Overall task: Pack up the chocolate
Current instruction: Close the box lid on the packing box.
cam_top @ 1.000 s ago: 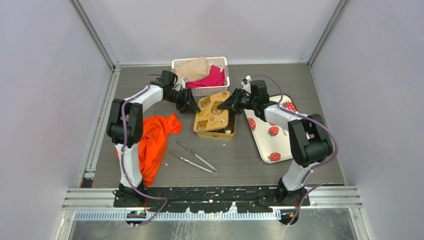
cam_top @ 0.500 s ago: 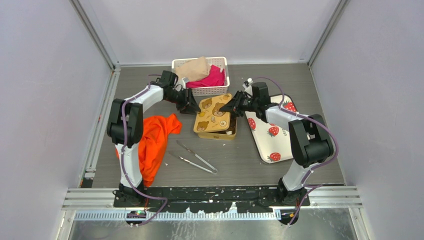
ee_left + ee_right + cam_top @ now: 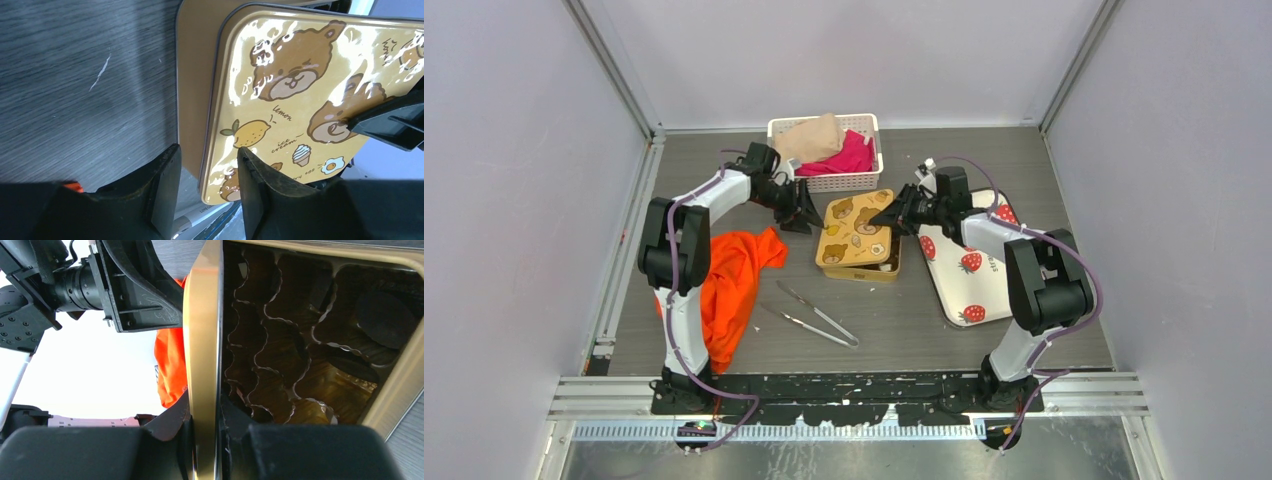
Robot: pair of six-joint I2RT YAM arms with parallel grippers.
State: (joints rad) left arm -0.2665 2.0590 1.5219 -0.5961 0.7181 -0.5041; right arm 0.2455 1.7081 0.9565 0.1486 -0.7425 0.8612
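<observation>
- chocolate (image 3: pixel 382 310): one dark round piece, lying flat in a brown cell of the gold tin (image 3: pixel 397 385)
- it is round, so no long axis or pointing direction; other cells too dark to tell
- bear-print lid (image 3: pixel 854 225) sits askew over the tin
- right gripper (image 3: pixel 202 440) pinches the lid's rim
- left gripper (image 3: pixel 207 151): fingers apart, holding nothing, by the tin's left edge

The left gripper (image 3: pixel 808 216) has widened its jaws — the right gripper (image 3: pixel 890 218) has drawn the lid (image 3: pixel 854 229) rightward.

The overhead camera is looking down on the table (image 3: pixel 924 325); both wrist cameras are facing the tin lid (image 3: pixel 300 100) closely, from opposite sides.
</observation>
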